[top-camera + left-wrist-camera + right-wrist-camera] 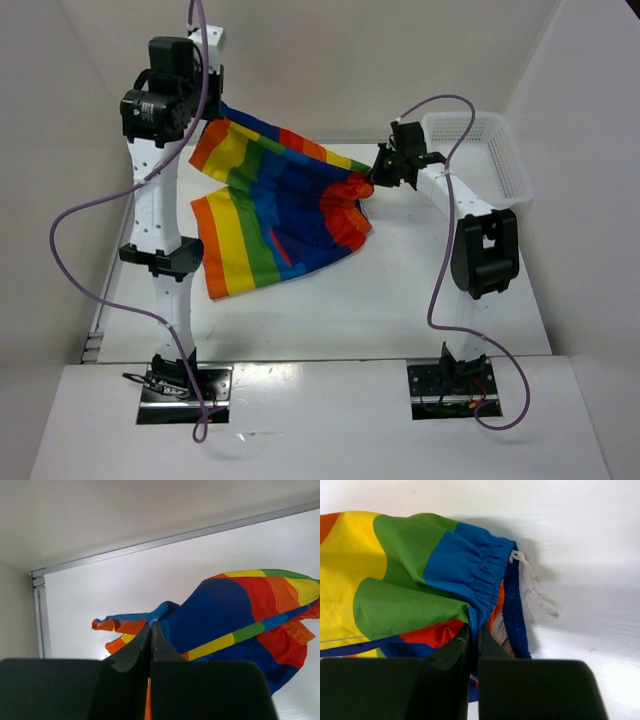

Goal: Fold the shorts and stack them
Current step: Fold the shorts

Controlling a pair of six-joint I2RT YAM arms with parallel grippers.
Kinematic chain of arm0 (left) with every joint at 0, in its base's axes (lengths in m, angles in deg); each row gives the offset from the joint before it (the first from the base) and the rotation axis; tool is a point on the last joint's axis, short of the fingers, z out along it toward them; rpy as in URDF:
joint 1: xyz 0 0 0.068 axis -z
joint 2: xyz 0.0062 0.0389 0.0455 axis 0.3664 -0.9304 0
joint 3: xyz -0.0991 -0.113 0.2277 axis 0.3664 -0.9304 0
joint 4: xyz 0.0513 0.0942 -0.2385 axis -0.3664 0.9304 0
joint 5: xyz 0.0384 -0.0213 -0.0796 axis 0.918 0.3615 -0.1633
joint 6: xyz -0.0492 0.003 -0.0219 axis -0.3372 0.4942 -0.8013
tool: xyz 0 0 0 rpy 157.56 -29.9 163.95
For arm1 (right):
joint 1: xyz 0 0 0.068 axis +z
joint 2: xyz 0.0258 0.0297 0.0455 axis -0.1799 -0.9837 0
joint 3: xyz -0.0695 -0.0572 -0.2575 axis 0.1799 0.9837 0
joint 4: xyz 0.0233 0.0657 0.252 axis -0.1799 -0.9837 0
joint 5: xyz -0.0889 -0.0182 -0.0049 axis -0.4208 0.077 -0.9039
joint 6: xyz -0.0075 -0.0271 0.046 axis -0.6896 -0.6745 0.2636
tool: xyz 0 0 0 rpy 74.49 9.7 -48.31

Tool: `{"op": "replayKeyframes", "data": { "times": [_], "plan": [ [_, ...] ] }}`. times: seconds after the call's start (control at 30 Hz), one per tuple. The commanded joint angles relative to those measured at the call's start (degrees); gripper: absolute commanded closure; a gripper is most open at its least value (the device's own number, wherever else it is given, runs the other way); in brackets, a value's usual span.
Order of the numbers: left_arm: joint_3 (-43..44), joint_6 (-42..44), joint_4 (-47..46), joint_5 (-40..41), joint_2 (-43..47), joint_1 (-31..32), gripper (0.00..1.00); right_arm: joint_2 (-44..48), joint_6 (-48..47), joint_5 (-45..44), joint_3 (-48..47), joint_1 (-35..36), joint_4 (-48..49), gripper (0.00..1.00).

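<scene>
White worktop [330,300] spreads beneath both arms. Rainbow-striped shorts [270,210] hang stretched between the arms over its far middle, one leg drooping toward the surface; whether the hem touches it cannot be told. A white plastic mesh basket [495,160] stands at the far right, apart from the shorts. The left gripper [151,627], raised high at the far left, is clamped on a bunched blue-and-orange corner of the fabric. The right gripper [472,632] pinches the gathered blue waistband. A white drawstring [530,580] dangles just beside that waistband.
</scene>
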Motion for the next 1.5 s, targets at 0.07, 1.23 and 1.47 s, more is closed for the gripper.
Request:
{"op": "replayKeyframes", "data": {
  "times": [0.07,1.23,1.47],
  "plan": [
    [-2.5,1.2,0.5,8.4,-1.4,3.4,1.00,5.0,-1.4,1.3,3.1,-1.0,3.4,1.00],
    [-107.3,1.2,-46.2,-15.1,63.8,-9.7,1.00,13.4,-1.9,0.3,12.7,0.0,2.3,1.00],
    [-123.7,1.2,-45.5,-16.5,79.4,-9.7,0.98,23.3,-1.3,0.3,25.6,0.5,3.4,0.92]
  ]
}}
